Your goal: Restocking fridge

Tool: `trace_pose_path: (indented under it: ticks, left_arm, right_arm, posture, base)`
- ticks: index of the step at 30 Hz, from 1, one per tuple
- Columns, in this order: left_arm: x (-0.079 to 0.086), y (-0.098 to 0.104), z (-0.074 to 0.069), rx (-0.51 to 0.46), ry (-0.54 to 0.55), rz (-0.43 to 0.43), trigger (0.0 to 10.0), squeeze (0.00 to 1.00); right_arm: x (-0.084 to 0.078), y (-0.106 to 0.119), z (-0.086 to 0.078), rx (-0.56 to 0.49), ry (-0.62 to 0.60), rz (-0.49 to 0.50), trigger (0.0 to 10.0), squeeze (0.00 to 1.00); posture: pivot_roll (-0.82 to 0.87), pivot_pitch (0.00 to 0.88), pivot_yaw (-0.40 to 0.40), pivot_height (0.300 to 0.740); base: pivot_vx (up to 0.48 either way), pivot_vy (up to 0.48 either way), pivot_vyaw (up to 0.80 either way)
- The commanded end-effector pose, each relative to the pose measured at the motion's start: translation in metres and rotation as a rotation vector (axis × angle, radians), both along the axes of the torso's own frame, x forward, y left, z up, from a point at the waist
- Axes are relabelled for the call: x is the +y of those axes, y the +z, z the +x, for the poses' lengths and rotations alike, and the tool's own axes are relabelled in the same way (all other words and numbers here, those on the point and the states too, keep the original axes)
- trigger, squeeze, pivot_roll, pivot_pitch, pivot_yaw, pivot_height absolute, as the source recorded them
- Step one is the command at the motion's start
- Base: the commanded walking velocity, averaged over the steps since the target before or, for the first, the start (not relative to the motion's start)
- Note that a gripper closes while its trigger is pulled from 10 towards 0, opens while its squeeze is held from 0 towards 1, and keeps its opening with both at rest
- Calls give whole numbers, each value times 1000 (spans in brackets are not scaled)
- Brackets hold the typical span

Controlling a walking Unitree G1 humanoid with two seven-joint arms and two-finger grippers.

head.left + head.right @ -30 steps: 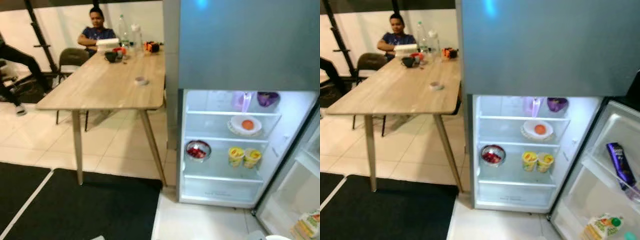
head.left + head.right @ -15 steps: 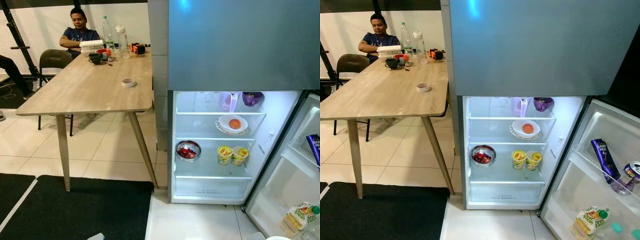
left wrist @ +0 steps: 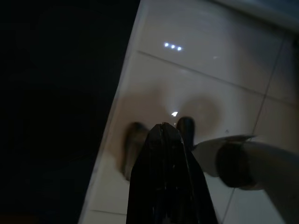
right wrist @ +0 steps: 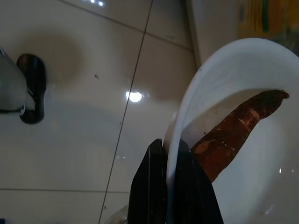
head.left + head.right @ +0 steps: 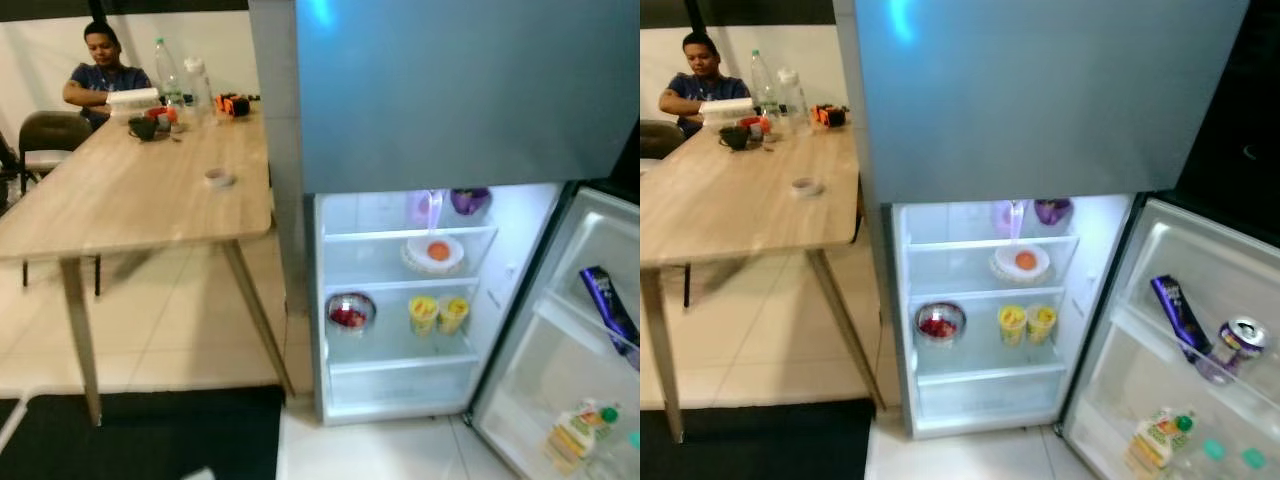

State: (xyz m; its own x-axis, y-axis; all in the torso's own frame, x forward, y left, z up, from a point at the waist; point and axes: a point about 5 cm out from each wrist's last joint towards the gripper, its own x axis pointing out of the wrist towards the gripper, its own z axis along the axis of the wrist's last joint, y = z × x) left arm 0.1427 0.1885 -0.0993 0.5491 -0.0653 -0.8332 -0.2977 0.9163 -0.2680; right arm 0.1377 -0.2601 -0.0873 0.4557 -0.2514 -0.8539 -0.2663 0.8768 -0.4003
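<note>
- Standing before the open fridge point(image 5: 985, 300) with the load in hand; I judge the step as the approach, the placing not yet begun.
- Right gripper point(image 4: 172, 154): fingers closed tight on the rim of a white bowl point(image 4: 243, 121), one finger inside the wall and one outside. Bowl holds a reddish-brown elongated piece of food point(image 4: 233, 133); I cannot identify it. It hangs low over the tiled floor point(image 4: 84, 93), near the foot of the fridge door.
- Left gripper point(image 3: 164, 135): fingers pressed together, nothing between them; arm idle over the floor.
- Fridge contents: plate with an orange item point(image 5: 1024, 261) on the upper shelf, purple container point(image 5: 1051, 210) above it, metal bowl of red food point(image 5: 939, 324) and two yellow cups point(image 5: 1026, 321) on the middle shelf.
- Door shelves point(image 5: 1185, 350): purple packet point(image 5: 1174, 313), can point(image 5: 1238, 334), carton with green cap point(image 5: 1158, 437).
- Next move, as I judge it: raise the bowl level and carry it to a free stretch of shelf; the gap on the middle shelf left of the metal bowl is narrow, so the upper shelf beside the plate looks easier.
- Writing: packet, can and carton carry print, all too small and blurred to read. No brand legible.
- Person seated at the far end of the table point(image 5: 130, 190), well apart from my path.
</note>
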Motion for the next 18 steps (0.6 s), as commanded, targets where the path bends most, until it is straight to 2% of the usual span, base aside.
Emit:
trace_pose_path:
  ticks: [1,12,15,18]
  left_arm:
    - [2,-1,-4,13,-3,6,10000,0]
    - [1,-1,-4,12,-1,2,10000,0]
    - [1,-1,-4,8,33,-3,10000,0]
    - [1,-1,-3,2,4,-3,10000,0]
  right_arm:
    - [7,3,12,-42,16,10,10000,0]
    - [9,3,15,-45,21,12,10000,0]
    - [9,3,15,-46,22,10,10000,0]
    - [8,3,14,-44,25,6,10000,0]
  posture:
    - [-90,0,5,740]
    - [-90,0,5,740]
    - [-90,0,5,740]
    - [-90,0,5,740]
  base:
    - [428,0,0]
    - [432,0,0]
    - [86,0,0]
    - [0,0,0]
